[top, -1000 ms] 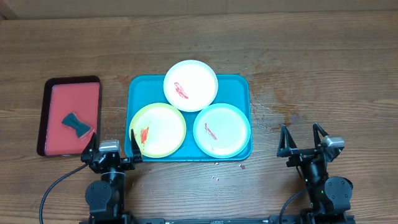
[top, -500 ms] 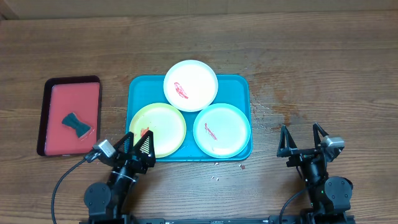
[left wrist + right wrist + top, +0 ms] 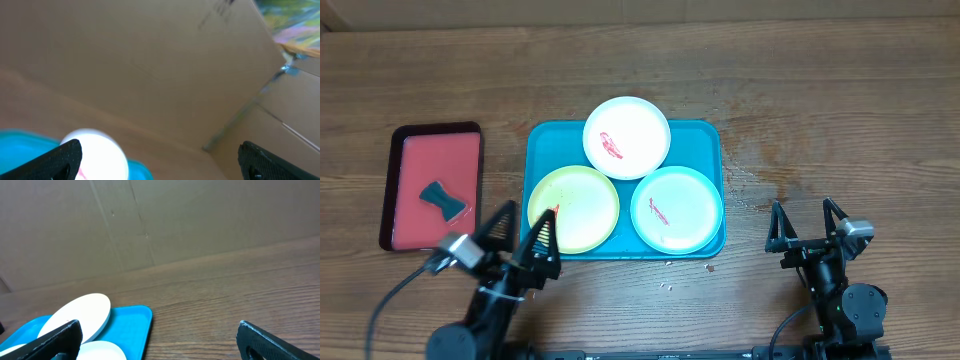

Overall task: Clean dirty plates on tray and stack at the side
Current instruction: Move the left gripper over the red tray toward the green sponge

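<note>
Plates [image 3: 626, 137], three, red-smeared, grouped on tray [image 3: 545, 145] awaiting cleaning. Left gripper [image 3: 525, 232] and right gripper [image 3: 805, 225] both spread wide, holding nothing

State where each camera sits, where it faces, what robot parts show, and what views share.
Overhead: above the table, looking straight down on the teal tray, three plates, left claw and right claw.
Left wrist: on the left arm, tilted up past the white plate at cardboard; own fingers at bottom corners.
Right wrist: low, facing across the tray; own fingers likewise.
Shared: the white plate appears in all three.
</note>
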